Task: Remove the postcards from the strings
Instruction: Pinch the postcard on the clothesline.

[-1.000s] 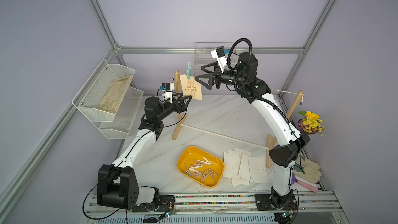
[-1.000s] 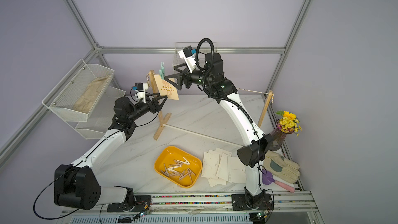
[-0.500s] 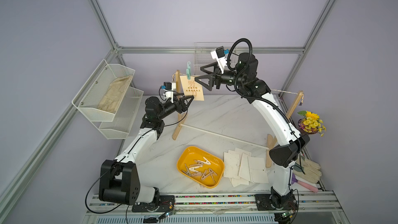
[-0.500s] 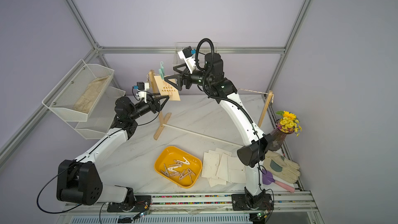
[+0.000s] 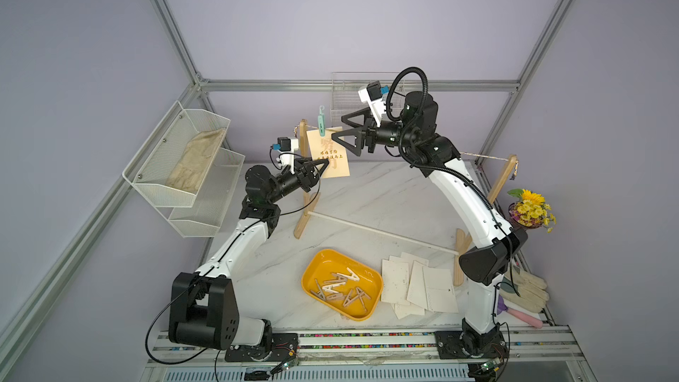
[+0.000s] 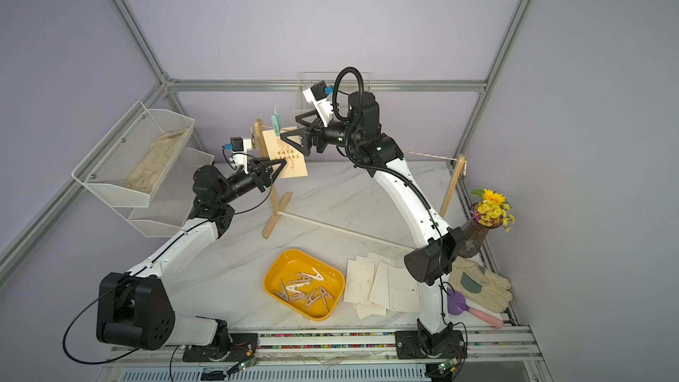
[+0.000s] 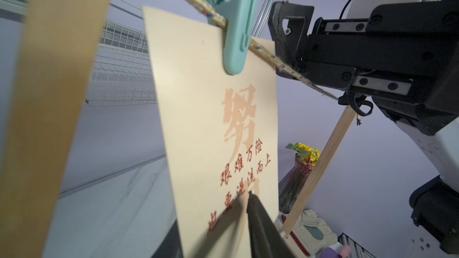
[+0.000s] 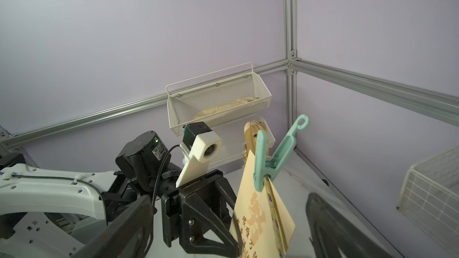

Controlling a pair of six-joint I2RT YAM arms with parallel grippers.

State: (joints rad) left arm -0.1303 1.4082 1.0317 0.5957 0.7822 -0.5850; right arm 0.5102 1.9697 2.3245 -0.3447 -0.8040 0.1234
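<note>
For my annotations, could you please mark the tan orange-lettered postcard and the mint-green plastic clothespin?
Tan orange-lettered postcard (image 7: 211,130): left wrist view, middle of its face.
Mint-green plastic clothespin (image 7: 236,45): left wrist view, lower clamping part.

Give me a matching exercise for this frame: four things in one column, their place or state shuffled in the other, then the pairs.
Things:
1. tan postcard
2. white postcards
3. wooden clothespins
4. right gripper

Place or state:
A. in the yellow tray
B. open
C. hanging from the string
D. flat on the table

Pairs: 1-C, 2-D, 3-A, 4-B
</note>
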